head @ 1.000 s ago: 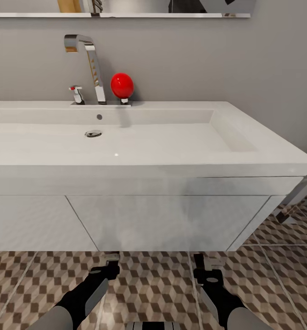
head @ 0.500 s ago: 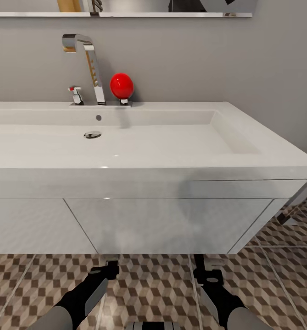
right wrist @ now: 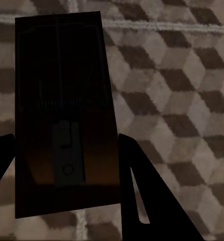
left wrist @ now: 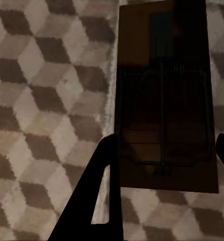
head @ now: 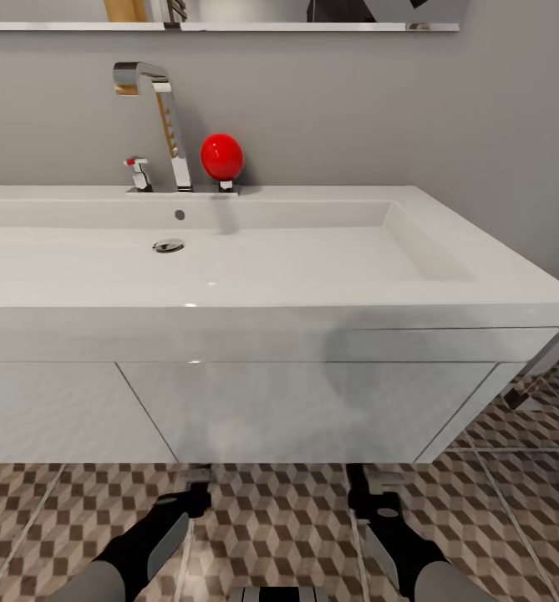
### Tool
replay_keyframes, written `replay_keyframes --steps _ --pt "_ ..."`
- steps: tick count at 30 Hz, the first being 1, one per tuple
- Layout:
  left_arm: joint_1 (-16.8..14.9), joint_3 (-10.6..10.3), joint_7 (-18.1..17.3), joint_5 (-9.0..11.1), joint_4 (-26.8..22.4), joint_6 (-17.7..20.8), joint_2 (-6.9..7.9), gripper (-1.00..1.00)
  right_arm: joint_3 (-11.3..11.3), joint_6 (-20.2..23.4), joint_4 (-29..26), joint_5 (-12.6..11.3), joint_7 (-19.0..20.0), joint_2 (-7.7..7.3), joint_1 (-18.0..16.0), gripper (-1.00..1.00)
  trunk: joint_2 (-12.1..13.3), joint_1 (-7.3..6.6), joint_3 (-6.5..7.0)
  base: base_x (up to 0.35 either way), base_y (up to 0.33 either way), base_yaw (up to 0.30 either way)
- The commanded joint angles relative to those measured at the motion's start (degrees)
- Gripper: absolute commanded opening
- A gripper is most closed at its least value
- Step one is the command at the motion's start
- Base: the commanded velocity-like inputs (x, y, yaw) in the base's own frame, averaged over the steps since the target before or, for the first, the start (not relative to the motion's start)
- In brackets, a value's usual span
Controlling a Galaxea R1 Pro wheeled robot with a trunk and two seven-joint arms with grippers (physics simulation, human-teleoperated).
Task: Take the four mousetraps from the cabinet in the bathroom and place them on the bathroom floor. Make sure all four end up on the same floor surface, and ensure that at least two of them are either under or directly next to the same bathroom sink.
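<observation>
Two mousetraps are in hand. In the left wrist view a dark brown mousetrap (left wrist: 164, 100) with a wire bar sits between the fingers of my left gripper (left wrist: 164, 160), just over the cube-patterned bathroom floor (left wrist: 41, 100). In the right wrist view my right gripper (right wrist: 67, 165) is shut on a second mousetrap (right wrist: 64, 110) above the same tiles. In the head view the left gripper (head: 195, 489) and right gripper (head: 369, 487) hang low in front of the white unit (head: 312, 410) under the bathroom sink (head: 446, 288). The cabinet is in view.
A tall chrome tap (head: 166, 117) and a red ball-shaped object (head: 221, 155) stand at the basin's back. The wall-hung unit's lower edge overhangs the floor (head: 279, 527) just ahead of both grippers. A slanted chrome bar (head: 546, 359) shows at the right.
The view has shifted slightly. Both grippers have sunk a little toward the floor by the unit's lower edge, still holding their mousetraps.
</observation>
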Motion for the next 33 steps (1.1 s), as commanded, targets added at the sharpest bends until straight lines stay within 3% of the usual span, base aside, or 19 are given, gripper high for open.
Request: replay_keyframes --steps 1,9,33 --pt "-0.03 -0.49 0.46 0.47 -0.11 0.22 0.25 -1.0 0.28 0.17 -0.03 -0.11 0.01 0.01 -0.02 -1.0 -0.02 -0.01 -0.05 0.0 0.0 0.0" --pt "-0.03 -0.43 0.36 0.42 0.0 -0.03 1.96 -1.0 0.26 0.01 0.0 0.08 1.36 0.06 -0.03 -1.0 -0.02 -0.01 -0.05 0.0 0.0 0.0" --pt "-0.03 -0.41 0.6 0.31 -0.83 -0.69 1.9 -1.0 0.26 -1.21 -0.16 0.11 1.72 0.14 0.02 -1.0 -0.02 -0.01 -0.05 0.02 0.0 0.0"
